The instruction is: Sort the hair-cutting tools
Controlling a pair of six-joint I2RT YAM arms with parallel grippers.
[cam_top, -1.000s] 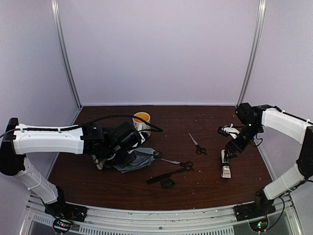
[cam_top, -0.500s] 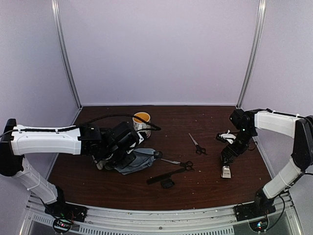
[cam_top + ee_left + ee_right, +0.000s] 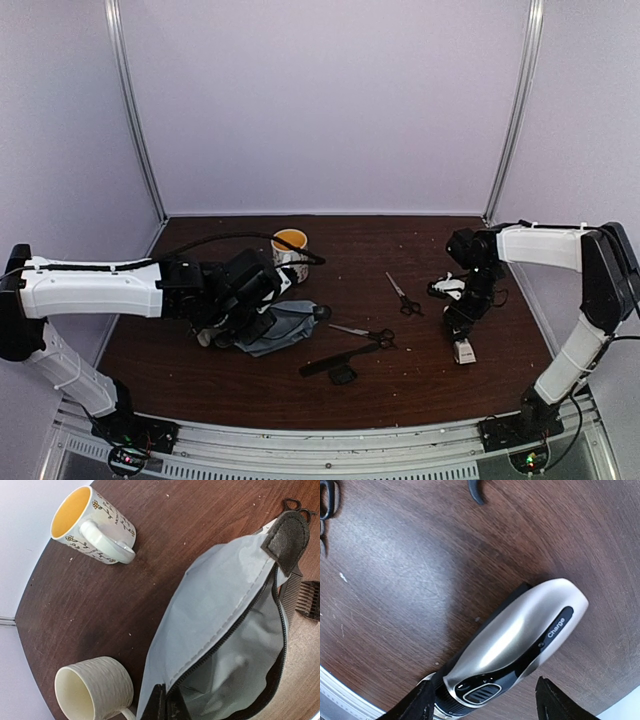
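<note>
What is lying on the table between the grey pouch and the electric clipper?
Two pairs of scissors, one just right of the grey pouch; the other is further right and a little farther back, mid-table. The top external view shows this.

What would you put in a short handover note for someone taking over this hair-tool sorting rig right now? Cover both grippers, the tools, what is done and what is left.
Left gripper: shut on the edge of the grey pouch, whose zip mouth gapes open.
Right gripper: open, a finger on either side of the clipper, which lies on the table at the right.
Other tools, all on the table: far scissors mid-table; near scissors, comb and clipper guard just right of the pouch.
Done: nothing sorted; no tool shows inside the pouch.
Left: probably close on the clipper, then sort all five tools.
</note>
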